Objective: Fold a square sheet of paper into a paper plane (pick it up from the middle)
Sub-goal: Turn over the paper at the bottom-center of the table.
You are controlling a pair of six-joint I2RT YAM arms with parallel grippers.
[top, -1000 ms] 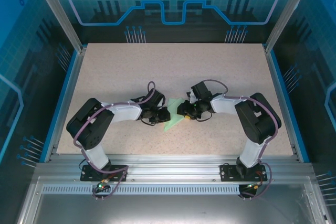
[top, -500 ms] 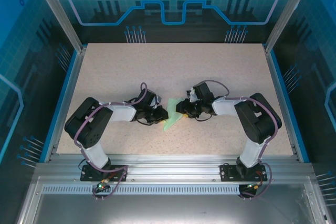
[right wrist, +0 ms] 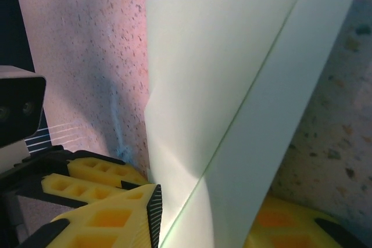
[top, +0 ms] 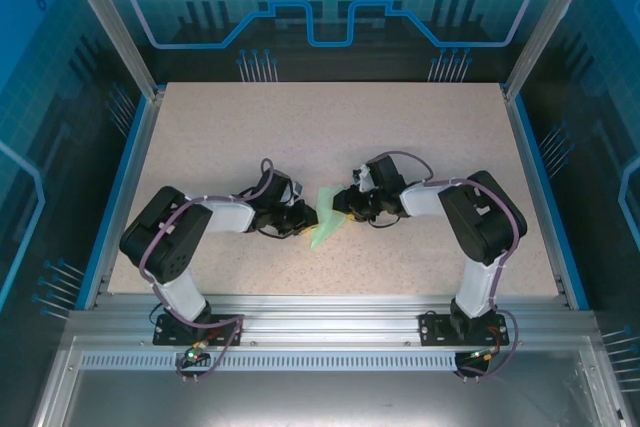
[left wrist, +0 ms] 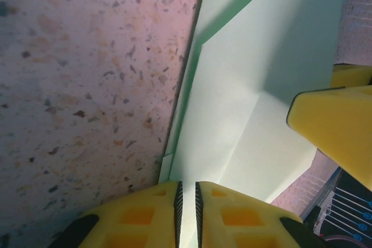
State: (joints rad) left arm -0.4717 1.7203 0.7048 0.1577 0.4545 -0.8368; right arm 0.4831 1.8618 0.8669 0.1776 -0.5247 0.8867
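Note:
The pale mint-green sheet of paper (top: 321,234) is folded into a narrow creased shape and stands on edge between the two grippers at the table's middle. My left gripper (top: 308,218) is at its left side. In the left wrist view that gripper (left wrist: 187,185) is shut on a lower edge of the paper (left wrist: 250,85), and a yellow finger of the other gripper (left wrist: 337,126) shows at the right. My right gripper (top: 342,205) faces it from the right. Its jaws (right wrist: 203,219) stand apart, with the creased paper (right wrist: 232,85) rising between them.
The speckled table (top: 330,127) has blue side rails (top: 125,182) and an aluminium frame (top: 320,307) along the near edge, where both arm bases are bolted. Both arms reach inward, elbows out to the sides.
Both grippers have drifted slightly to the left with the paper. The paper looks narrower and more upright. The right jaws have narrowed a little.

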